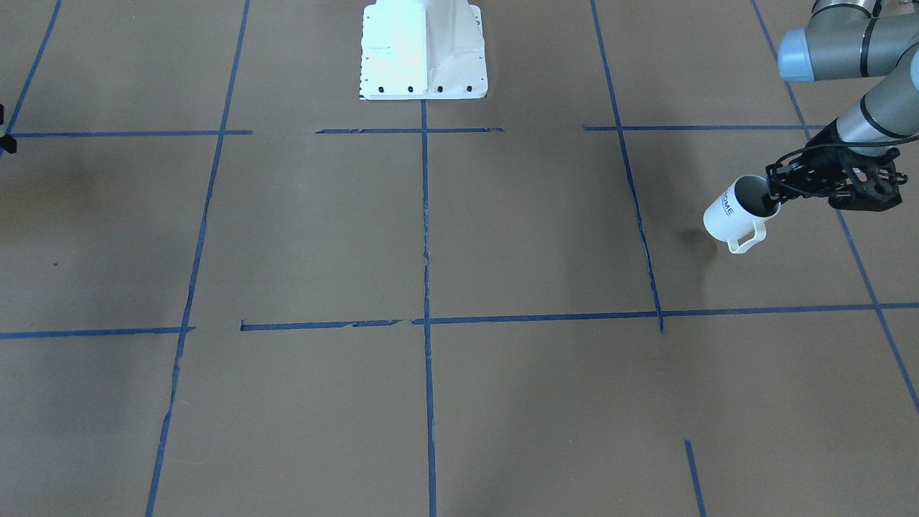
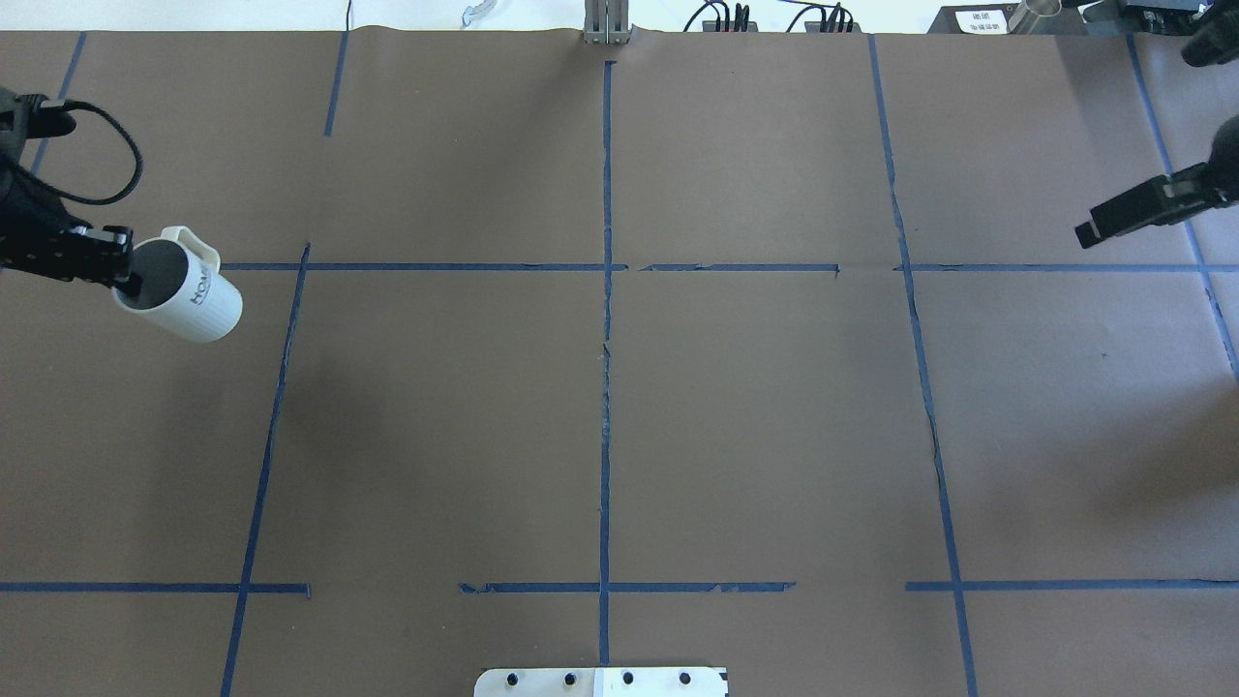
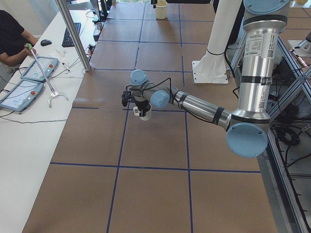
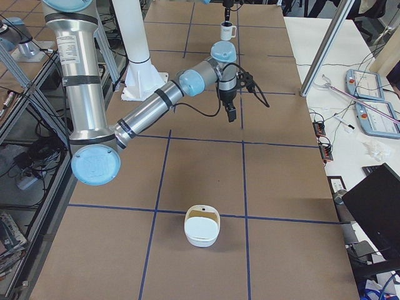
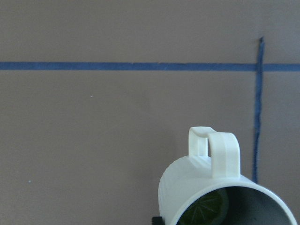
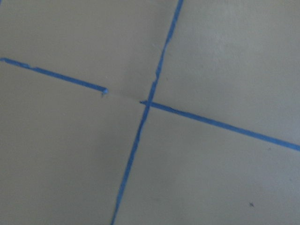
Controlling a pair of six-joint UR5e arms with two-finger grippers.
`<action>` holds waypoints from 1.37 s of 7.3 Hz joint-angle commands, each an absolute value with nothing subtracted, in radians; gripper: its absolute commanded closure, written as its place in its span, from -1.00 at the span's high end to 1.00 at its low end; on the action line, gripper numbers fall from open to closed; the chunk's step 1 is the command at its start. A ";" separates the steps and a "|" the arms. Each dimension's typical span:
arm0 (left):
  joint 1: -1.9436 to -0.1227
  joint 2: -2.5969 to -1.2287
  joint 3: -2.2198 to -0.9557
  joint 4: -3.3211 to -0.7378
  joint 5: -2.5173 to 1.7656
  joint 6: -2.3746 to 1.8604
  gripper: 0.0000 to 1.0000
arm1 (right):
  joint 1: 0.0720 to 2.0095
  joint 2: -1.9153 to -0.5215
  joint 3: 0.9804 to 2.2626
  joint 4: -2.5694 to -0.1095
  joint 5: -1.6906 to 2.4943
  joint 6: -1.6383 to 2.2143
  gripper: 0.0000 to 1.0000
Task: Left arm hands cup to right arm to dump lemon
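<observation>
The white cup (image 2: pixel 194 300) with dark lettering hangs tilted above the table at the robot's far left. My left gripper (image 2: pixel 124 279) is shut on its rim, one finger inside the mouth. The cup also shows in the front view (image 1: pixel 732 215), where the left gripper (image 1: pixel 774 195) grips the rim. In the left wrist view the cup (image 5: pixel 197 187) has its handle up, and the yellow-green lemon (image 5: pixel 206 208) lies inside. My right gripper (image 2: pixel 1086 232) hangs far to the right, empty, pointing down, with its fingers wide open.
A white bowl-like container (image 4: pixel 201 226) sits on the table near the robot's right end. The white robot base (image 1: pixel 423 50) stands at the middle of the robot's edge. Blue tape lines (image 2: pixel 606 387) divide the brown table. Operator desks with tablets (image 3: pixel 29 73) flank the far side.
</observation>
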State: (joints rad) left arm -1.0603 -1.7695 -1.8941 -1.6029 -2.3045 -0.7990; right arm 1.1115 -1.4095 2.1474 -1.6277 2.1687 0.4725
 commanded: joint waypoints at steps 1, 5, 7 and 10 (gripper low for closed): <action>-0.982 -2.011 -1.898 -1.404 -2.304 -0.979 -1.00 | 0.911 -1.339 2.157 -1.450 1.857 0.689 0.99; -0.910 -2.353 -1.667 -1.382 -2.306 -1.234 -1.00 | 0.567 -1.191 2.145 -1.388 1.427 0.795 0.99; -0.911 -2.504 -1.480 -1.381 -2.309 -1.241 -1.00 | 0.483 -1.120 2.053 -1.256 1.280 0.795 0.98; -0.911 -2.589 -1.430 -1.381 -2.316 -1.244 -1.00 | 0.375 -1.083 1.884 -1.017 1.018 0.793 0.98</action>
